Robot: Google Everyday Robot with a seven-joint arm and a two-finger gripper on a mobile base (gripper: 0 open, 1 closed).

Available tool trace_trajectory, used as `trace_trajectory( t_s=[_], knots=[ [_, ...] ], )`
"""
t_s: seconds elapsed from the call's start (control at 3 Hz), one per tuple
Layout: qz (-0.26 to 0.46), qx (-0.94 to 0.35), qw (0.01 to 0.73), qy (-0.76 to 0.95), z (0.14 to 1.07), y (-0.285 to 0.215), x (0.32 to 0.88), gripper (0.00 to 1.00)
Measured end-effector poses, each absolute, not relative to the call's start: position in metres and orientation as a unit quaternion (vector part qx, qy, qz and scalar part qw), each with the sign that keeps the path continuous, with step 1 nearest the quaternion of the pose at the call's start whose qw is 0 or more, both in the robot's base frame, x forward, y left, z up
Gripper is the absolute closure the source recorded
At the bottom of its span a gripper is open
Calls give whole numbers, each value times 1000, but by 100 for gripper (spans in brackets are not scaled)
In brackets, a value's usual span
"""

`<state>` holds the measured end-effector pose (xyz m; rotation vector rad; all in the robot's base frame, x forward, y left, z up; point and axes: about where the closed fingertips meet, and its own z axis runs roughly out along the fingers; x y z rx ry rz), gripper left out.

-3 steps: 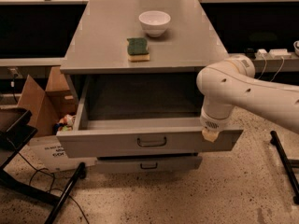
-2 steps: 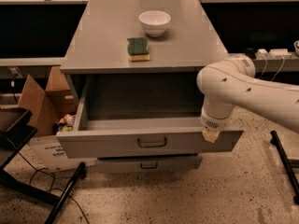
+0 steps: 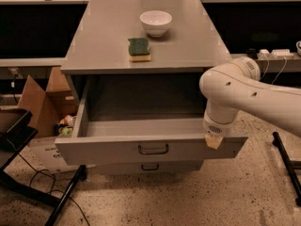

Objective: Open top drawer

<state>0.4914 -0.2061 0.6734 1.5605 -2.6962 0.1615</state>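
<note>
The top drawer [image 3: 108, 149] stands pulled well out of the grey cabinet [image 3: 94, 41], and its grey inside shows with nothing in it. Its small dark bar handle [image 3: 153, 149] is at the centre of the front panel. My white arm [image 3: 235, 95] reaches in from the right and bends down over the drawer's right front corner. The gripper [image 3: 214, 141] is at that corner, over the top edge of the front panel, its fingers in view at the end of the arm. It is well to the right of the handle.
A narrower grey drawer [image 3: 149, 166] sits shut below the open one. A white bowl [image 3: 156, 22] and a green sponge [image 3: 139, 49] lie on the cabinet top. A cardboard box [image 3: 42, 102] and a black stand [image 3: 23, 135] are at left, a black leg [image 3: 287, 166] at right.
</note>
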Motion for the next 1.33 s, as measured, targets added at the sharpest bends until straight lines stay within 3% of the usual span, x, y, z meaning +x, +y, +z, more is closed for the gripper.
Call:
trace_trajectory(
  t_s=[1.33],
  knots=[
    [46,467,25,-883,680,-206,445,100]
  ],
)
